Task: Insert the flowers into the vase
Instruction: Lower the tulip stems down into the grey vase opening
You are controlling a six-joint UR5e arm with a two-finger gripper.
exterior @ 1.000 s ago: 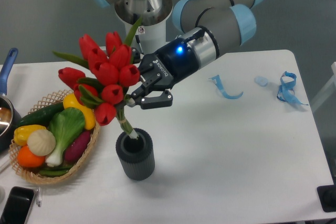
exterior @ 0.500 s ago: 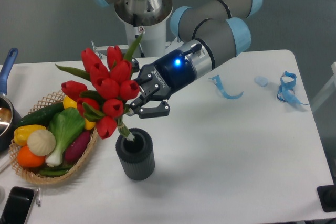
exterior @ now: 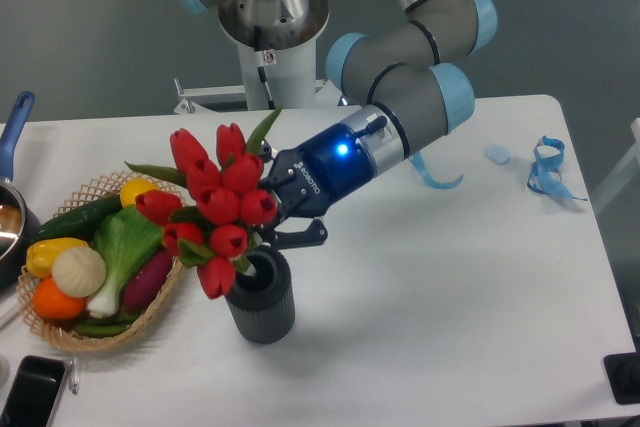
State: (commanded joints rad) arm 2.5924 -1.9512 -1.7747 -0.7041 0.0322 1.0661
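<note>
Red tulip buds, the flowers (exterior: 218, 209), sit right over the vase (exterior: 260, 297) mouth, heads leaning up and left of it, lowest bud hanging past the vase's left rim. You can see the stems run down into the round opening; how deep they go is hidden by the blooms. Your gripper (exterior: 283, 215) is just above and right of the vase, black fingers closed around the stem bundle just over the rim, so it's pinching the flowers. Blue light glows on the wrist up and right of the vase. Green leaves poke out of the bunch, one pointing up toward the arm base, one out to the left.

Vase stands upright on the white table (exterior: 450, 297), dark grey, ribbed.

Left of the vase, just beside it, you've got a wicker basket (exterior: 160, 299) with vegetables: green leafy one, yellow pepper, white round one, orange one, purple one, cucumber. Far left of the vase, a pot with a blue handle (exterior: 14, 127) at the table edge. Below-left of the vase, a black phone (exterior: 32, 393) near the front edge. Well to the right of the vase, blue ribbon scraps (exterior: 545, 169) lie on the table
</note>
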